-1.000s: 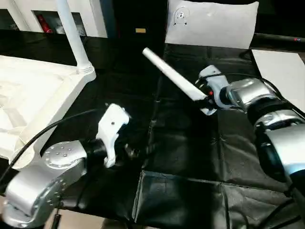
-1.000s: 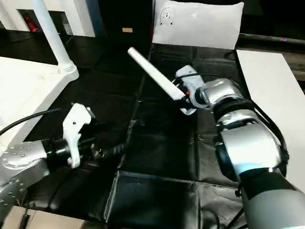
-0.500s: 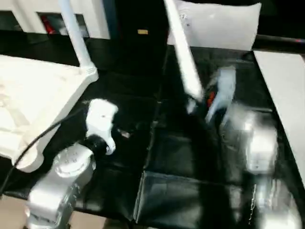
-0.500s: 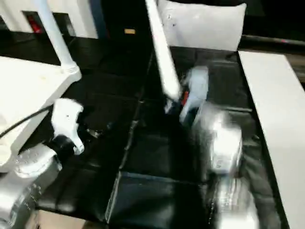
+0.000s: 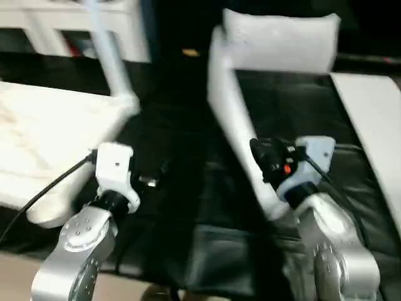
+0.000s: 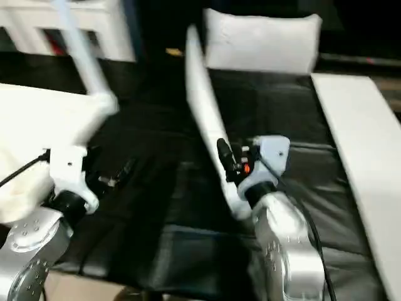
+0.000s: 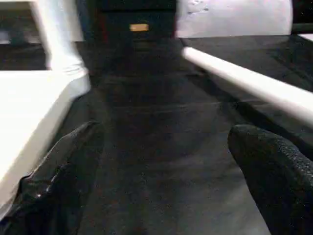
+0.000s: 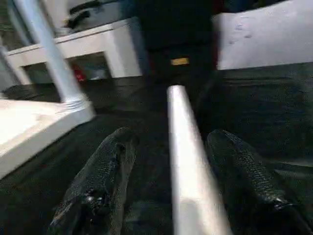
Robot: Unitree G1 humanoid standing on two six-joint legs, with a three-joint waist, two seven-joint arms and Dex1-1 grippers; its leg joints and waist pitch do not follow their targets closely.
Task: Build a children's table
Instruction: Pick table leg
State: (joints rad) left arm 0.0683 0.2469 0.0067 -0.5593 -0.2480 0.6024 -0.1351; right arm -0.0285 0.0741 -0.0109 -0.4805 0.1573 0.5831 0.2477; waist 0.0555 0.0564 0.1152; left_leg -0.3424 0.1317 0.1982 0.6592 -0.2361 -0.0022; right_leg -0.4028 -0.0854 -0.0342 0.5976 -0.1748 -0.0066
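In the left eye view, the loose leg (image 5: 233,119) has swung. A second ago it lay slanted, low over the black worktop (image 5: 188,207). Now it stands much more upright, and its far end reaches up by the white pillow (image 5: 282,41). The right end effector (image 5: 274,164) holds the leg near its lower end. This looks like getting the leg ready to go to the tabletop (image 5: 50,138). The tabletop lies upside down, well to the left of the loose leg. One fitted leg (image 5: 113,59) already stands in the tabletop corner nearest the loose leg. The left end effector (image 5: 116,169) has come up beside the tabletop's near edge, and it holds nothing.

In the right eye view, the same loose leg (image 6: 203,113) rises from the right end effector (image 6: 229,164). A flat white board (image 6: 357,138) lies on the far side of that arm from the tabletop.

In the left wrist view, the left end effector (image 7: 161,161) is spread wide, with only black worktop between its fingers. The loose leg (image 7: 254,85) crosses beyond them, not touching them.

In the right wrist view, the loose leg (image 8: 188,156) runs between the two black fingers (image 8: 105,176) of the right end effector, so it looks gripped. The fitted leg (image 8: 46,54) and tabletop corner (image 8: 54,122) lie ahead, still apart from the loose leg.
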